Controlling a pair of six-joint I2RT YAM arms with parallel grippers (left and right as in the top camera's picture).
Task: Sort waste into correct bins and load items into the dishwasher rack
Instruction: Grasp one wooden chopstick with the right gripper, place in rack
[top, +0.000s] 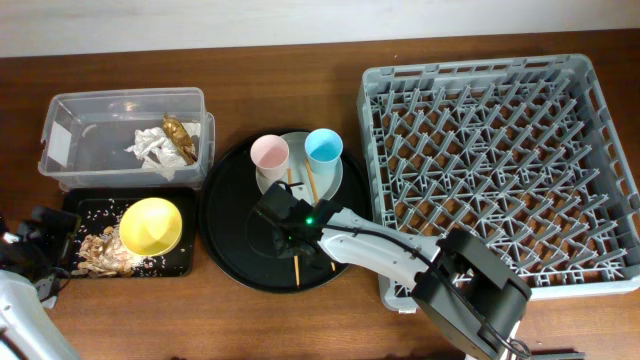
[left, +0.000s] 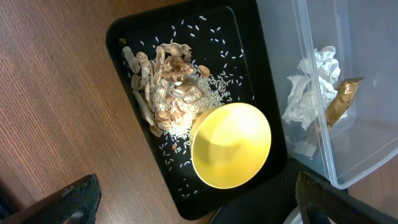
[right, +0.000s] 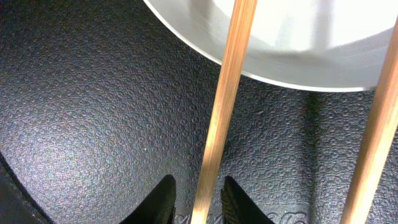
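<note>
Left gripper (left: 205, 208): fingers wide apart and holding nothing; it hangs at the left end of the shallow black tray.
Right gripper (right: 199, 200): lowered onto the round black tray (top: 228, 232), fingers drawn narrow, one on each side of a chopstick. A thin gap shows on at least one side, so no firm clamp is seen.
Chopsticks (top: 309, 184): thin wooden pair, upper ends lying on the plate, lower ends running off its rim onto the round tray. The second stick lies apart, to one side of the gripper in the wrist view.
Plate (top: 328, 180): pale grey-green, at the far side of the round tray.
Pink cup (top: 269, 153): upright on the plate, left side.
Light-blue cup (top: 323, 146): upright on the plate, just beside the pink cup.
Yellow bowl (top: 150, 225): mouth up, inside the shallow black tray (top: 186, 263), touching the scrap heap.
Food scraps (left: 168, 81): brownish heap with rice grains scattered over the same tray.
Clear tub (top: 68, 150): behind the shallow tray; holds the crumpled napkin (top: 150, 150) and the brown-gold wrapper (top: 178, 135), which touch.
Dishwasher rack (top: 500, 160): grey, at the right of the wooden table (top: 120, 320); no item in it.
</note>
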